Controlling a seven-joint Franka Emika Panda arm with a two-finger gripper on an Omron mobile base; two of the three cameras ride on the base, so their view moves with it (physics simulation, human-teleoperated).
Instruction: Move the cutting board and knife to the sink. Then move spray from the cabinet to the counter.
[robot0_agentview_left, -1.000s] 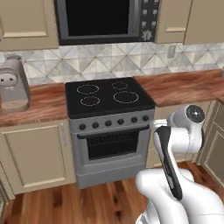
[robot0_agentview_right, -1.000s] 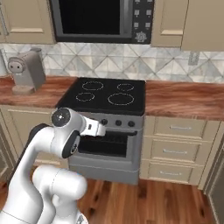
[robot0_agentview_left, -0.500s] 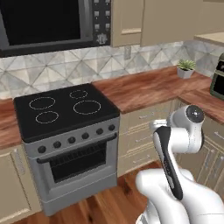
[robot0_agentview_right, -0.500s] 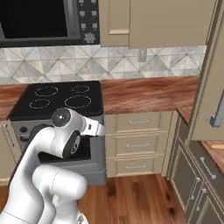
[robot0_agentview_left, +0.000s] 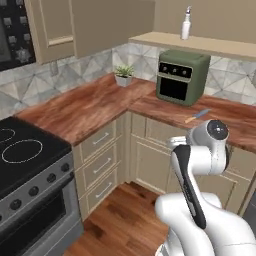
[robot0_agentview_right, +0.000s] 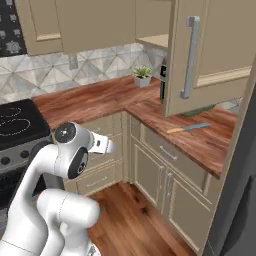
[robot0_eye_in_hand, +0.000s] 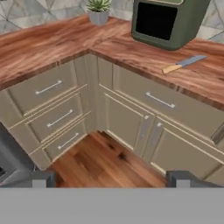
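Red-brown counter (robot0_eye_in_hand: 52, 41) with the knife (robot0_eye_in_hand: 183, 64) has swung into view since the stove scene: well ahead of the wide-open, empty claw (robot0_eye_in_hand: 111, 178), to its right.

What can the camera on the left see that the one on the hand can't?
Left base view alone: the spray upright on the cabinet shelf, and the stove. Hand view alone: the open gripper, its fingertips far apart. Both: the knife lying on the counter before the green oven, and the potted plant.
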